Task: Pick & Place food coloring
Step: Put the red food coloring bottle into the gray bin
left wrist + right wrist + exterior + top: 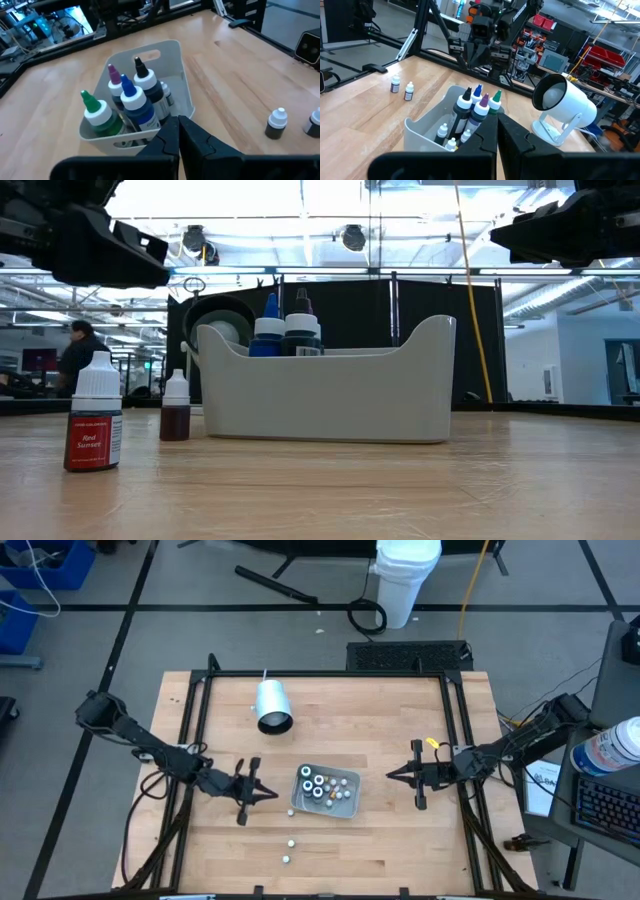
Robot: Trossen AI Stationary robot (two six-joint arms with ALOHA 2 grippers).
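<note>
Two food coloring bottles (291, 842) still stand loose on the table (400, 840) near its front edge, upright, caps up; a third stands just outside the tray's front-left corner; the rest sit in the tray (345, 802) mid-table. Left gripper (268, 794) hovers just left of the tray, fingers pinched together, empty. The loose bottles lie frontward of it and a bit to the right, so the left arm looks nearer. Right gripper (392, 776) waits right of the tray, also closed, empty. The white spotlight stands near the back edge.
</note>
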